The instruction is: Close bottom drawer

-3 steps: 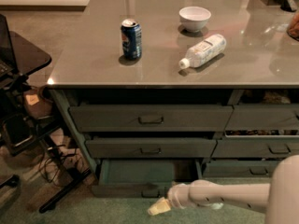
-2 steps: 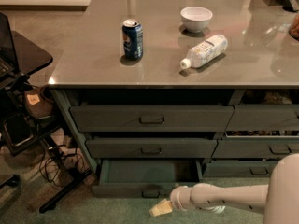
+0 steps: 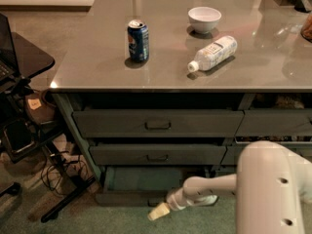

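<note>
The bottom drawer (image 3: pixel 127 198) is the lowest of three wide grey-green drawers under the counter. It stands pulled out, and its plain green inside (image 3: pixel 146 178) shows. My gripper (image 3: pixel 158 211) is at the end of the white arm (image 3: pixel 209 188), low down and right at the drawer's front, near its middle. The drawer's centre pull is visible beside the gripper.
On the grey counter (image 3: pixel 97 67) stand a blue can (image 3: pixel 138 40), a white bowl (image 3: pixel 204 19) and a plastic bottle (image 3: pixel 213 53) lying on its side. A black stand (image 3: pixel 24 62) with cables (image 3: pixel 56 172) is at the left. Narrower drawers (image 3: pixel 273 123) are at the right.
The arm and gripper have stayed low at the drawer's front, shifting slightly. The drawer looks about as far out as before.
</note>
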